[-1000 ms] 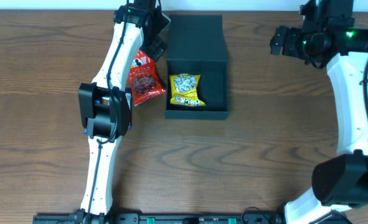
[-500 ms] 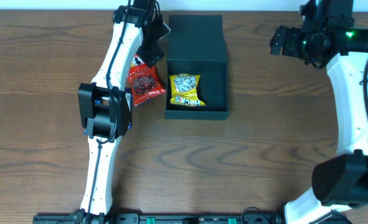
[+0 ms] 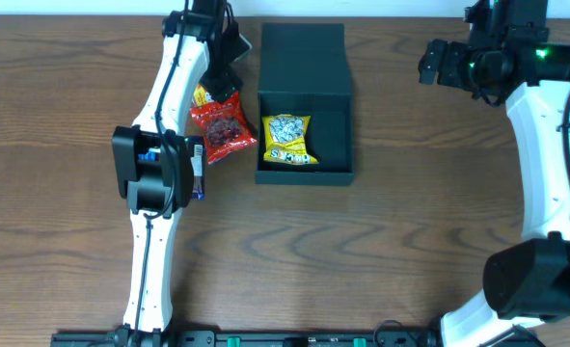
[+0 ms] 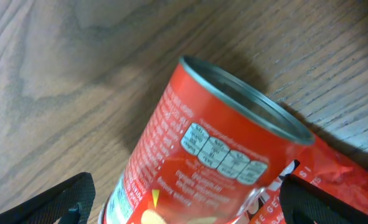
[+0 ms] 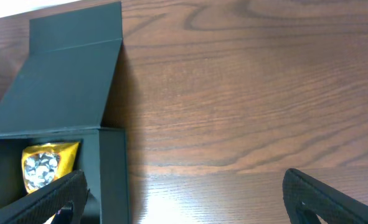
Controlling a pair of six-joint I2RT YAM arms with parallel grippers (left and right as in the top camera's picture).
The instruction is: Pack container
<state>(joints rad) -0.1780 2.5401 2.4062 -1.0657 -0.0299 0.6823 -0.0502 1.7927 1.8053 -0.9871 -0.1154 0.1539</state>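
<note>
Open container (image 3: pixel 302 60) sits top-centre on surface (image 3: pixel 410 222), yellow packet (image 3: pixel 287 139) inside. Left pincer (image 4: pixel 193 202) apart over red can (image 4: pixel 215 149) beside red packet (image 3: pixel 225 130). Right pincer (image 5: pixel 184 196) apart, empty, right of container.

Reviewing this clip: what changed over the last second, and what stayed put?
The left tool swung left, away from the container's edge, and now hangs open over the red can lying at the red packet's edge. Nothing was gripped or released. The container, the yellow packet inside it and the open right tool stayed as they were.
</note>
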